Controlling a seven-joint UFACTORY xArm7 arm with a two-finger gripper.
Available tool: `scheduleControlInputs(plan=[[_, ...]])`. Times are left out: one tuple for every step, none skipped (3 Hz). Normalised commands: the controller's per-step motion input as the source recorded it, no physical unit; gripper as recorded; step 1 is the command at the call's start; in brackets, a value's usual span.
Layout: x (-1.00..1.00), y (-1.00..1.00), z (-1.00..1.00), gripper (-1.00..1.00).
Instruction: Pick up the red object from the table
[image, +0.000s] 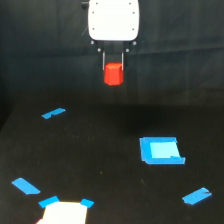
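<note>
Red object: the red object (113, 74) is a stubby orange-red block, upright, seated between the gripper's fingers near the top of the exterior view, well above the blue square pad and toward that view's left of it
Gripper: the gripper (113, 64) hangs below a white housing (113, 20); its two thin fingers (104, 59) stand one on each side of the block's upper part, clamped against it
Contact with table: the block's underside sits against a dark background; it does not touch the table
Table: the table (100, 165) is a wide matte black surface
Blue square pad: the blue square pad (161, 150) lies flat on the table, nothing resting on it
Tape strips: one blue tape strip (53, 113) lies well to the exterior view's left of the pad and higher; another (25, 186) sits far left and lower; a third (196, 196) lies just below the pad, toward the view's right
White patch: a bright white patch (64, 212) with blue tape at its upper corners sits at the bottom edge, left of and below the pad; what it is cannot be told
Containers: no item here holds anything inside it
</note>
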Motion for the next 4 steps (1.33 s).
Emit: scheduleControlInputs(plan=[[-0.1, 0.38, -0.12, -0.65], [-0.14, -0.41, 0.24, -0.5], [-0.34, -0.18, -0.2, -1.0], [0.07, -0.03, -0.05, -0.39]])
